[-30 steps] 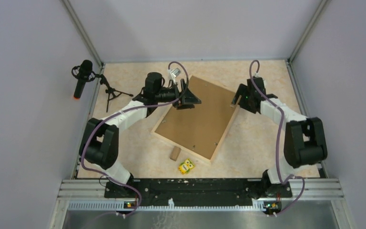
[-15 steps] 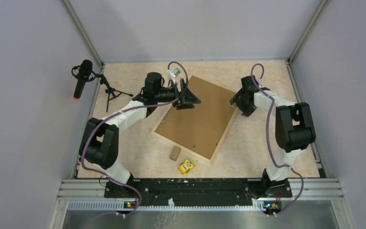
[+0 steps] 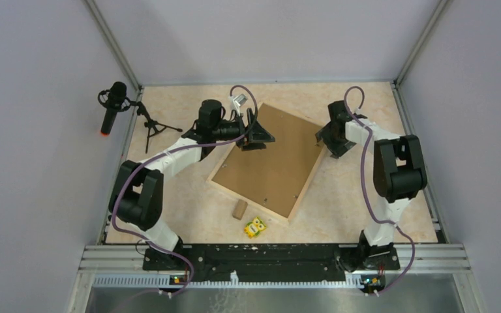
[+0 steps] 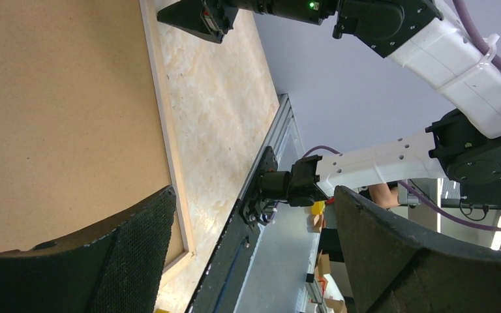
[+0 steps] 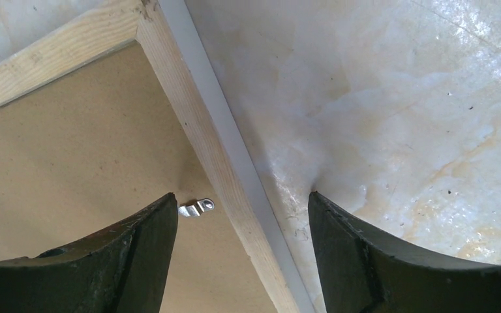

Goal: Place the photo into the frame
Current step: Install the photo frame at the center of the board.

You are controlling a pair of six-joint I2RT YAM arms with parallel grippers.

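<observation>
Two arms: both reach to the far end of the frame [image 3: 307, 184], one at each side.
Frame position: face down at the centre of the tabletop [image 3: 189, 195], long axis running from 1 o'clock to 7 o'clock.
Backing board [image 3: 271, 163]: plain brown sheet, seated inside the pale wood rails and filling the opening.
Photo: not seen in any view; whether it lies under the board cannot be told.
Left gripper [image 3: 256, 135]: fingers spread wide, holding nothing, above the board near the frame's 11 o'clock corner.
Right gripper [image 5: 241, 195]: fingers spread, straddling the long rail close to the frame's 2 o'clock corner; no contact shown.
Retaining tab [image 5: 197, 207]: small metal clip on the inner side of that rail, lying over the board edge.
Other items: brown block [image 3: 239, 208] and yellow owl figure [image 3: 255, 227] at the frame's 6 o'clock; microphone on stand [image 3: 113, 104] at the tabletop's 10 o'clock.
Handling, frame: judged light and stiff, but the thin strips may rack if lifted by one corner; take hold across a rail.
Handling, board: judged thin and flexible; lift at an edge once the tabs are turned aside.
Handling, photo: a glossy print would likely slip, crease and mark; hold by the border only.
</observation>
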